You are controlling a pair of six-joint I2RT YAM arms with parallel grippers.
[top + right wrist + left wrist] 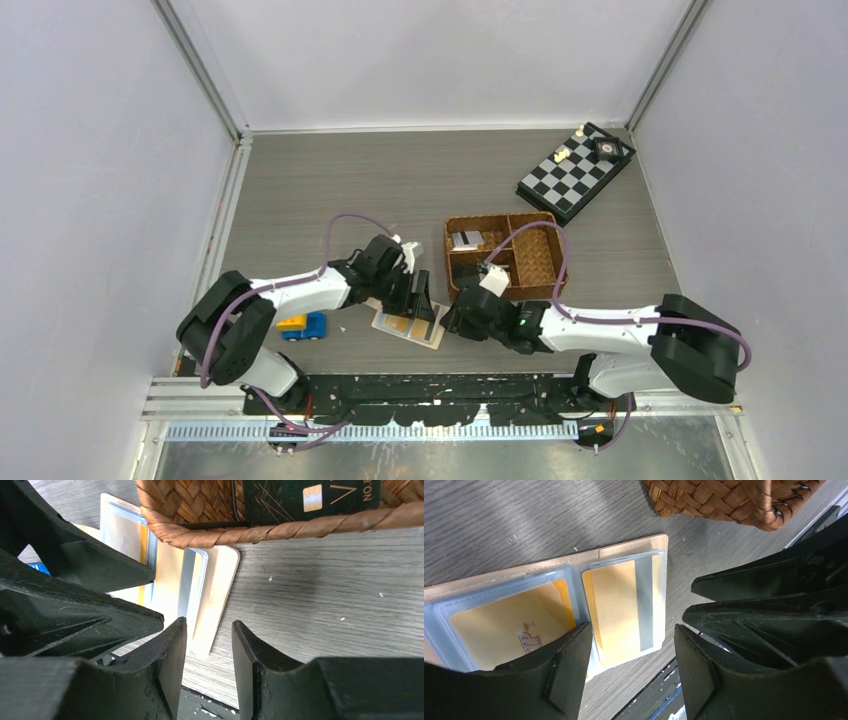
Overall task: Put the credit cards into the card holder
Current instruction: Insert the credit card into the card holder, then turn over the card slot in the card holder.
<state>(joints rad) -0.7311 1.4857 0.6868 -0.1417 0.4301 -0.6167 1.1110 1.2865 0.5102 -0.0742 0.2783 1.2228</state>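
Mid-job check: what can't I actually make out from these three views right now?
Top view: the left gripper covers most of the card holder; its pockets are unreadable.
Left wrist view: the holder's left pocket is cut by the frame edge and a finger.
Right wrist view: the black card in the basket is cut off at the top edge.

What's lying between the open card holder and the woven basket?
Nothing: the left wrist view shows only bare table between the card holder and the basket.
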